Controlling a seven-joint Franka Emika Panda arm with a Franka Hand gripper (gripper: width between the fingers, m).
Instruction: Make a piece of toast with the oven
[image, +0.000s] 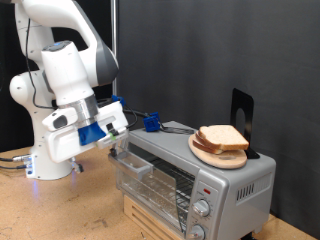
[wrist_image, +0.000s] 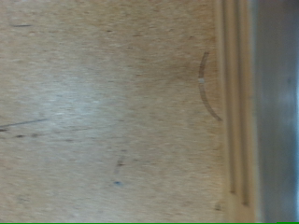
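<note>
One white arm is seen in the exterior view, bent down at the exterior view's left, with its gripper (image: 118, 135) brought close to the upper left corner of the oven (image: 190, 172), just beside the door handle. Whether the fingers are open or closed cannot be told, since they are small and partly hidden by the blue fittings of the hand. The oven is set on a wooden stand (image: 150, 222) at the lower right of the exterior view; its glass door appears partly open, and two round knobs are seen on its front. On its flat top, towards the right edge, a round wooden plate (image: 220, 153) is laid, and two slices of bread (image: 223, 137), pale and unbrowned, are rested on it. A blue object (image: 152, 123) lies at the oven's far edge. Open tabletop (image: 60, 205) is left at the exterior view's lower left. In the wrist view, only speckled tabletop (wrist_image: 103, 112) is shown, bounded on one side by a straight grey metal edge (wrist_image: 271, 112); neither fingers nor bread are visible there.
</note>
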